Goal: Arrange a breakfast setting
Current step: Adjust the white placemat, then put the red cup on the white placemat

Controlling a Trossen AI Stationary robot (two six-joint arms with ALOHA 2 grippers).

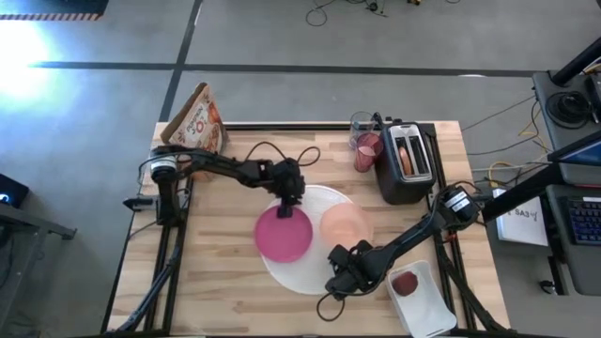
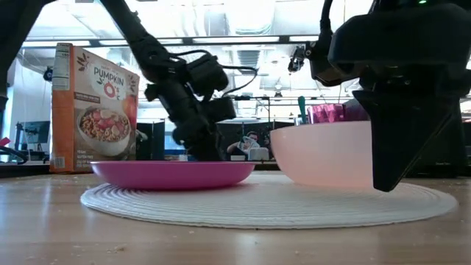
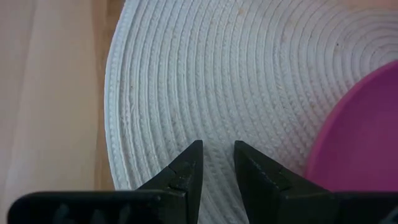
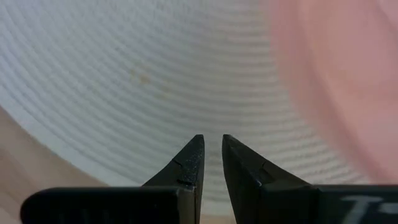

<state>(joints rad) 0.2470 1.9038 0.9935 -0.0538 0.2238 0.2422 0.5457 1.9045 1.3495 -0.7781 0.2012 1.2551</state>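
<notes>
A large white round disc (image 1: 315, 272) lies flat on the table. On it rest a small magenta plate (image 1: 284, 235) at its left and a translucent peach bowl (image 1: 346, 223) at its right. My left gripper (image 1: 285, 207) hovers over the disc just behind the plate's far edge, pointing down, fingers a narrow gap apart and empty (image 3: 217, 144). My right gripper (image 1: 336, 280) hangs over the disc's near right part, beside the bowl, also narrowly open and empty (image 4: 211, 138). The pink tumbler (image 1: 367, 150), the bagel (image 1: 406, 155) in the toaster and the cereal box (image 1: 199, 120) stand at the back.
The black toaster (image 1: 404, 178) stands at the back right, with a clear glass (image 1: 361, 125) beside the tumbler. A white rectangular tray (image 1: 427, 305) at the near right holds a small red fruit (image 1: 406, 284). Bare wood shows left of the disc.
</notes>
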